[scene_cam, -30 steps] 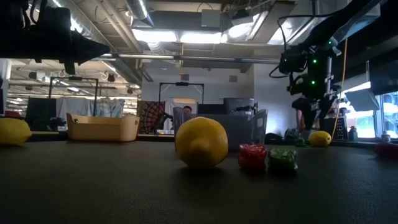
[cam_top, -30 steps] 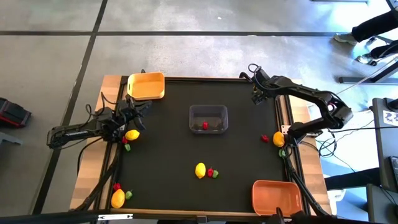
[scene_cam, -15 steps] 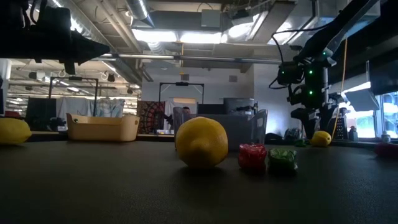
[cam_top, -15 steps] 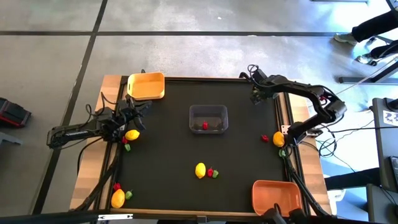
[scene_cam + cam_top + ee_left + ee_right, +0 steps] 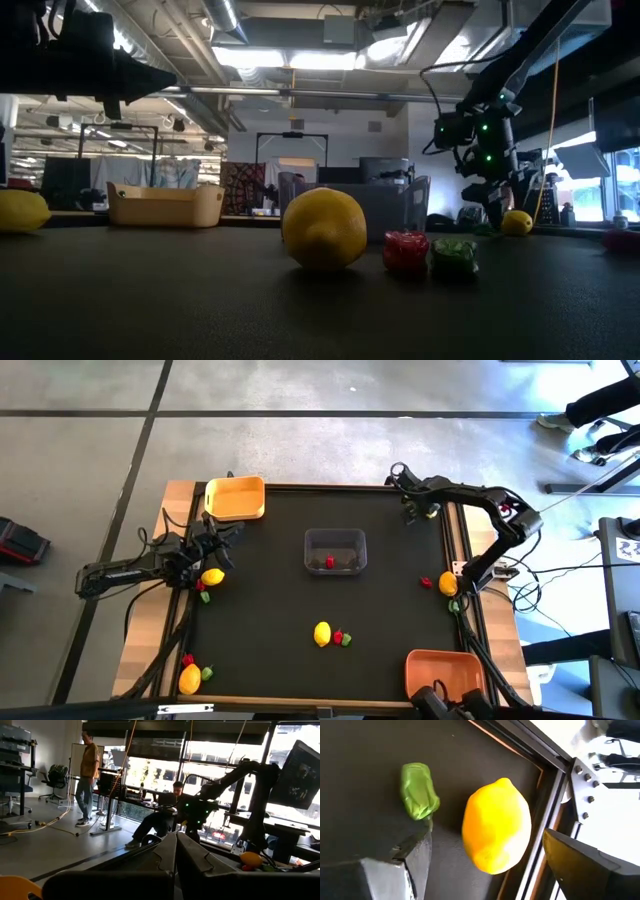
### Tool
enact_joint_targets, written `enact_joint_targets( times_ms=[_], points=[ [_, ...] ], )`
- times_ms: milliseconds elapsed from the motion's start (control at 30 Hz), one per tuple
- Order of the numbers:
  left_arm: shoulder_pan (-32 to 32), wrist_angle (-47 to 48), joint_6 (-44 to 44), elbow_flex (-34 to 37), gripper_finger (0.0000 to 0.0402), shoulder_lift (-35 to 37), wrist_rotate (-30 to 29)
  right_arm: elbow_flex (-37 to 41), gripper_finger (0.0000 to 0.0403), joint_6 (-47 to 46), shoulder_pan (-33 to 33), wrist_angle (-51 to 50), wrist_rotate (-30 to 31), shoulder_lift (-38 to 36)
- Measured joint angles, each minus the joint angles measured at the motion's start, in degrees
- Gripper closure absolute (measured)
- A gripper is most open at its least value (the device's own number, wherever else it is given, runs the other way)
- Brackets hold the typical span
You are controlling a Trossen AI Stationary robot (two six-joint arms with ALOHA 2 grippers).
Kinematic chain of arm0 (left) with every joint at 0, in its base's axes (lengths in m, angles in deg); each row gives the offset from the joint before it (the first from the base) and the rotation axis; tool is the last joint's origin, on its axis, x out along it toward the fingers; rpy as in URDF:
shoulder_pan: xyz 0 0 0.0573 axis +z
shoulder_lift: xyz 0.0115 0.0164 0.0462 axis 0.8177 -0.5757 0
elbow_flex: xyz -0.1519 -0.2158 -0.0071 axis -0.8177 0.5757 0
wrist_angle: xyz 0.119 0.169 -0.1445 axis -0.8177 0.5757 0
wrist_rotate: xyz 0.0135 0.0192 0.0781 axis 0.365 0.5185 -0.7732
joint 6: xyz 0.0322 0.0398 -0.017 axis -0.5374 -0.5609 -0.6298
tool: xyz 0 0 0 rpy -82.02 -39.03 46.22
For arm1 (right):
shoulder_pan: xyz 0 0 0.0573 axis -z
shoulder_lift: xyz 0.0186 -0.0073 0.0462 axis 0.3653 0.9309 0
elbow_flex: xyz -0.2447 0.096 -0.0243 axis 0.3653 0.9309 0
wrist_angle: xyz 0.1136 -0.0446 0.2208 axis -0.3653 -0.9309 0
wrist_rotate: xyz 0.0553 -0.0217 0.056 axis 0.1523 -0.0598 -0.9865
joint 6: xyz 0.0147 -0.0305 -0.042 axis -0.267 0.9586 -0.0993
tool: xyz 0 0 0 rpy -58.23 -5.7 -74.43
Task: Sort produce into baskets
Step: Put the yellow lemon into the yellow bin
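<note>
Basket contents, jaws state
Clear basket holds one red piece; yellow basket, orange basket empty. Left gripper jaws closed, right gripper jaws open.

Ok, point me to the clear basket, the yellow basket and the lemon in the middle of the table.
clear basket [image 5: 335, 536], high view, far rim.
yellow basket [image 5: 234, 498], high view, bare floor inside.
middle lemon [image 5: 322, 634], high view, centre of its top.

The left gripper fills the bottom centre of the frame, its two dark fingers pressed together with no gap. At the bottom left corner sits a sliver of a yellow basket. At the lower right lie a lemon, a red piece and a green piece. The other arm reaches across centre right. Behind, one person stands at upper left and another person sits at centre.
</note>
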Motion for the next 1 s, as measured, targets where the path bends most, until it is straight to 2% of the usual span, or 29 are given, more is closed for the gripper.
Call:
enact_joint_targets(
  times_ms=[233,567,1000],
  points=[
    [0.02,0.24,0.0,0.02,0.0396,0.0,0.0,-3.04,0.0084,-0.15,-0.04,-4.37,2.28,5.11],
    [0.01,0.82,0.05,0.0,0.0396,0.0,0.0,-4.32,0.0091,6.02,0.42,-3.61,1.13,6.14],
    [0.01,0.81,0.35,0.0,0.0396,-0.01,0.0,-4.32,0.0229,7.75,0.85,-3.19,0.82,6.14]
  ],
)
